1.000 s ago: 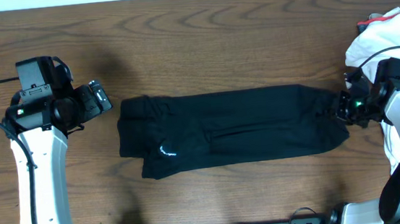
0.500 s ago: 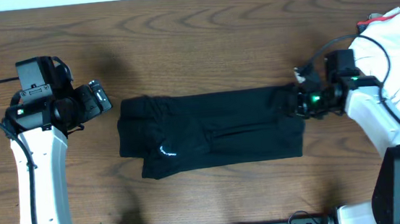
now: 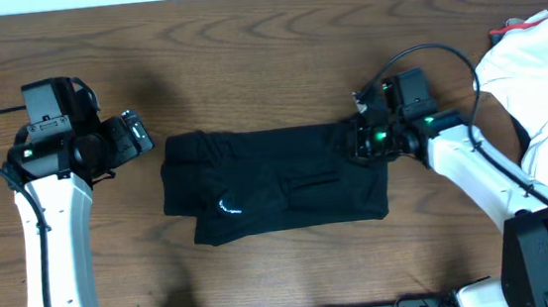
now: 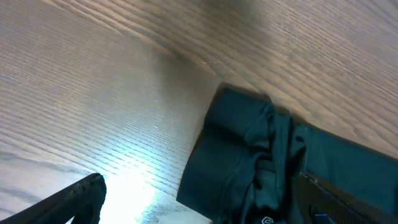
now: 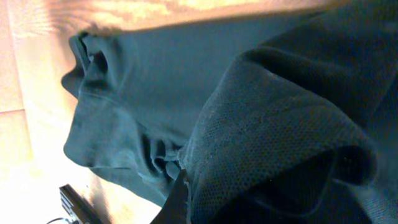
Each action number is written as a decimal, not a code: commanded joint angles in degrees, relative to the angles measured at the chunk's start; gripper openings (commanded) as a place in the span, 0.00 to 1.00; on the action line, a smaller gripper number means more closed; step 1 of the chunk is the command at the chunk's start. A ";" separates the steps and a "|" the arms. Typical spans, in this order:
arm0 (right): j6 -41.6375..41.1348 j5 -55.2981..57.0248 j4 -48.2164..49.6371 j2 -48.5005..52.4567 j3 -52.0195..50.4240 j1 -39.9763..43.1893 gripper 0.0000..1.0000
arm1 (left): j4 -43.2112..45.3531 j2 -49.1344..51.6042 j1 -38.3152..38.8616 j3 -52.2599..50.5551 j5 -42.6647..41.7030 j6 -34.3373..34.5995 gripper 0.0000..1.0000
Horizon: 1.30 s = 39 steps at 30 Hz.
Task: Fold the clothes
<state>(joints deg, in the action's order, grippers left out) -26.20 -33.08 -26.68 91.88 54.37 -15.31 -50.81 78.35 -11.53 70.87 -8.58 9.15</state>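
While the right gripper (image 3: 361, 142) stands over the right end of the black shirt (image 3: 276, 178), its jaws are clenched on a bunched fold of that end. The right wrist view is filled with raised, mesh-textured black fabric close to the lens, which supports a grasp.

The shirt lies as a narrow horizontal band across the centre of the wooden table (image 3: 265, 45) in the overhead view. Its small white logo (image 3: 227, 208) shows in the lower left part of the band. At the right of the band the held fabric is lifted and turned leftward over the layer beneath.

The left gripper (image 3: 139, 135) sits at the left of the frame, near the shirt's left edge but apart from it, jaws spread wide and holding nothing. Its wrist view shows that end of the shirt rumpled, with bare wood between cloth and fingers.

A heap of white cloth (image 3: 544, 60) occupies the right edge of the frame, well apart from the shirt.

Assessment: the step in hand appears to be the crosswise fold, right end over toward left, and it is not finished. The next move calls for:
- taking the held end farther left until the edges line up;
- laying it flat before letting go;
- smoothing the rumpled left end, which may otherwise spoil the fold.
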 commanded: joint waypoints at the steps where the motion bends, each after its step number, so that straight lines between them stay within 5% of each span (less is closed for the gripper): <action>1: -2.10 1.55 0.24 -0.79 1.11 -1.62 0.01 | -0.13 -0.50 -0.02 0.61 0.48 -0.09 0.98; 18: -2.05 3.04 -1.55 -0.79 1.11 -7.13 0.01 | -0.13 -0.50 -0.02 0.61 0.48 -0.09 0.98; 20: -2.03 3.78 -1.95 -0.79 1.11 -7.28 0.10 | -0.13 -0.50 -0.02 0.61 0.48 -0.09 0.98; 22: -2.03 3.72 -2.08 -0.79 1.11 -7.26 0.33 | -0.13 -0.50 -0.02 0.61 0.48 -0.09 0.98; 28: 1.99 1.29 -1.88 -0.92 1.11 -6.51 0.38 | -0.13 -0.50 -0.04 0.61 0.48 -0.09 0.98; 33: 3.10 1.16 -2.64 -1.75 1.14 -2.95 0.31 | -0.13 -0.50 -0.02 0.61 0.48 -0.09 0.98; 37: 3.13 3.37 -7.56 -1.77 1.11 0.44 0.06 | -0.13 -0.50 -0.02 0.61 0.48 -0.09 0.98; 39: 3.19 4.83 -10.23 -1.75 1.01 0.76 0.02 | -0.13 -0.50 -0.02 0.61 0.48 -0.09 0.98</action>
<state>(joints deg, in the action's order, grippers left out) -23.70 -30.09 -35.31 91.33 54.43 -15.27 -50.81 78.35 -11.53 70.85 -8.58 9.15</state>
